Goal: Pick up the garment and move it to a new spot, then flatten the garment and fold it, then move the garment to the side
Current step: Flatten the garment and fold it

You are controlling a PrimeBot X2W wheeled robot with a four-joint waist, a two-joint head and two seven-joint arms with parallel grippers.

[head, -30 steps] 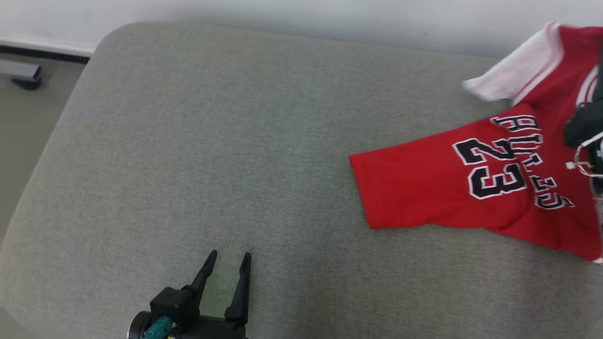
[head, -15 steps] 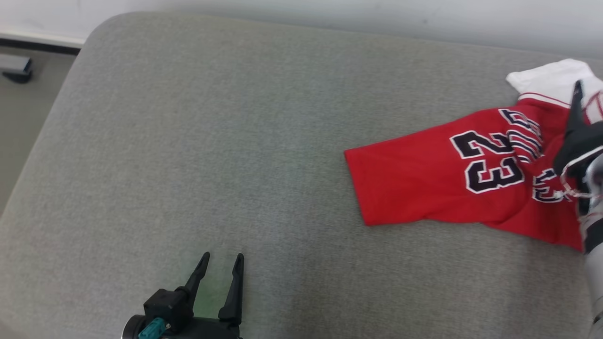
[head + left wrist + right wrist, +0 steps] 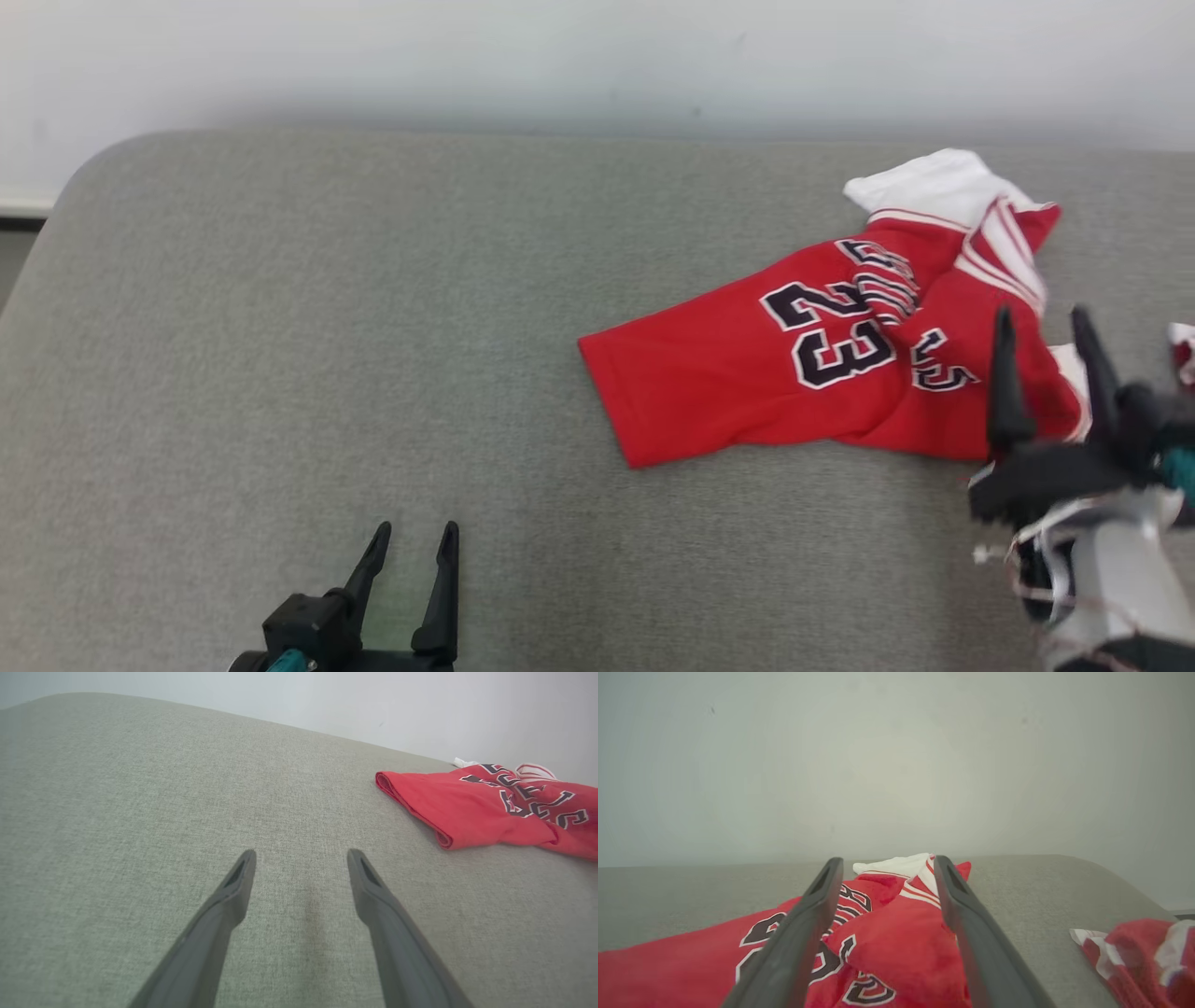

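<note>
The garment [image 3: 822, 364] is a red jersey with a black "23" and white sleeve. It lies crumpled on the right part of the grey cushion [image 3: 373, 327], and also shows in the left wrist view [image 3: 490, 805] and the right wrist view [image 3: 887, 933]. My right gripper [image 3: 1046, 322] hangs open just above the jersey's right edge, nothing between its fingers. Near the front edge my left gripper [image 3: 411, 534] stands open and empty over bare cushion, well to the jersey's left.
A second bit of red and white cloth [image 3: 1139, 952] lies at the far right of the cushion, also seen at the head view's edge [image 3: 1184, 350]. A pale wall [image 3: 597, 65] runs behind the cushion. Bare cushion spreads left of the jersey.
My right gripper has opened and let the jersey drop onto the cushion, then drawn back toward the front. The head camera has swung right. The left gripper has kept its pose.
</note>
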